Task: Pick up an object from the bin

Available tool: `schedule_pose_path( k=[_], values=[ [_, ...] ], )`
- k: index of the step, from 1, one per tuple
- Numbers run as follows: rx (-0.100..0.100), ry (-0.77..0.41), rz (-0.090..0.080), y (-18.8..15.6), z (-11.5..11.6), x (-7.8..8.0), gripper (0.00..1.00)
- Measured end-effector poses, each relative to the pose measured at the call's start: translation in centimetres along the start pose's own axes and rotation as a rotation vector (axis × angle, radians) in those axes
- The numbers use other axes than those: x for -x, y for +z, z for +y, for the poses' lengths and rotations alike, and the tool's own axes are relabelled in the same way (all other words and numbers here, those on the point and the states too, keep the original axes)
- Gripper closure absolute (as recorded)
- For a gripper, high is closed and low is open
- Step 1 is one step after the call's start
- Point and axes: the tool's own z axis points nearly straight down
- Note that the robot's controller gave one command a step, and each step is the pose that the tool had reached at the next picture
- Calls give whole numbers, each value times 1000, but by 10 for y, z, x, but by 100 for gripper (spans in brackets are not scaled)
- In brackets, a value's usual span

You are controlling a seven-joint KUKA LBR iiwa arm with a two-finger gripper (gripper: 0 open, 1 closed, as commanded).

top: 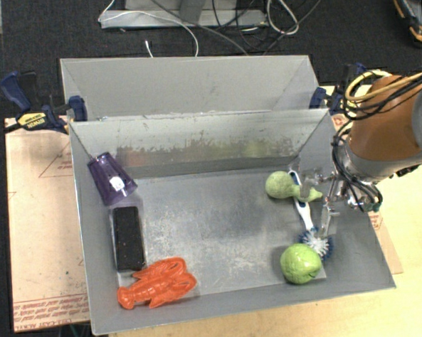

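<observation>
1. Gripper (326, 210) sits low at 3 o'clock of the bin (221, 220), close to the right wall. The arm's orange cover (383, 129) and its cables are above and outside the rim.
2. Gripper state: cannot tell how far open it is, or whether it has hold of anything. The metal parts blur into the bin wall.
3. Nearest thing is the blue-and-white brush (305, 219), just at the gripper's 9 o'clock. Its handle runs from about 12 to 5 o'clock, with the bristle head at the lower end, around 4 o'clock of the bin.
4. Brush-to-gripper contact: cannot tell, they are either touching or just beside each other.
5. The green pear-shaped fruit (278, 186) is at 2–3 o'clock of the bin, by the top end of the brush handle.
6. The green apple (299, 263) is at 4–5 o'clock of the bin, touching or just beside the bristle head.
7. Well apart, on the left side:
   - purple cup (110, 179) tipped over at 10 o'clock
   - black block (127, 238) at 8–9 o'clock
   - orange toy lobster (157, 282) at 7 o'clock, just below the block
</observation>
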Motion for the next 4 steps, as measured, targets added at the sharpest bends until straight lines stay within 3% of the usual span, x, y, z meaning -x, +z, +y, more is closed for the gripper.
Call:
schedule_pose_path(
  k=[1, 2, 3, 4],
  values=[
    [2, 52, -1, 62, 14, 87, 0],
    [-1, 104, -9, 25, 20, 89, 0],
    [3, 127, -2, 32, 58, 77, 0],
    [-1, 142, -9, 62, 74, 85, 0]
  ],
)
